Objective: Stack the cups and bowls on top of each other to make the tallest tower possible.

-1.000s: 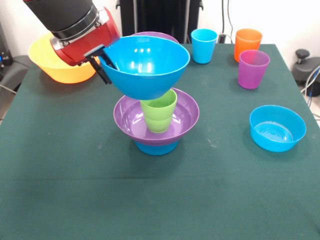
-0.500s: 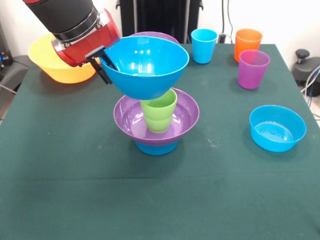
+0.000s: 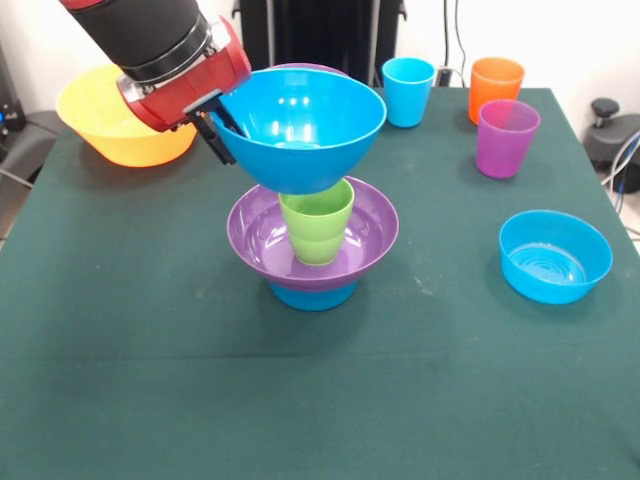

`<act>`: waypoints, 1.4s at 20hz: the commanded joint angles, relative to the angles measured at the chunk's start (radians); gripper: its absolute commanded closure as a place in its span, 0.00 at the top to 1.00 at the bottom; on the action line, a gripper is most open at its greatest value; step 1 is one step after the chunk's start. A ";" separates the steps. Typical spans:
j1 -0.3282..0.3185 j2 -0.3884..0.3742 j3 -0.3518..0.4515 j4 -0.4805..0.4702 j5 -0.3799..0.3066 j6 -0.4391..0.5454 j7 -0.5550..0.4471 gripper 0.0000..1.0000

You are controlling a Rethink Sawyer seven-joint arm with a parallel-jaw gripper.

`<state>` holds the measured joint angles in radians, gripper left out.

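The second purple bowl (image 3: 310,69) at top centre is almost wholly hidden by the large blue bowl (image 3: 300,125); the arm (image 3: 150,35) is cut off upper left.

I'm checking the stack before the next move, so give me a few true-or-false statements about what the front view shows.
1. The gripper holds the large blue bowl by its rim. True.
2. The green cup stands in the purple bowl. True.
3. The purple bowl rests straight on the table. False: it sits on a small blue bowl.
4. The purple cup is part of the tower. False: it stands apart on the table, near the orange cup.
5. The yellow bowl is stacked under the large blue bowl. False: it sits apart, at the table's edge behind the arm.
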<state>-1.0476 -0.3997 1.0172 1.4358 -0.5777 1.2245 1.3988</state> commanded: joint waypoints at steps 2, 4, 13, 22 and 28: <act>0.036 0.069 -0.033 0.044 -0.055 -0.086 -0.239 0.00; 0.033 0.074 -0.032 0.046 -0.058 -0.100 -0.241 0.00; 0.038 0.082 -0.029 0.043 -0.047 -0.126 -0.232 0.00; 0.050 0.078 -0.038 0.045 -0.049 -0.134 -0.216 0.00; 0.054 0.067 -0.044 0.045 -0.050 -0.113 -0.212 0.00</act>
<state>-1.0419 -0.3443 1.0171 1.4361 -0.5777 1.1294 1.3988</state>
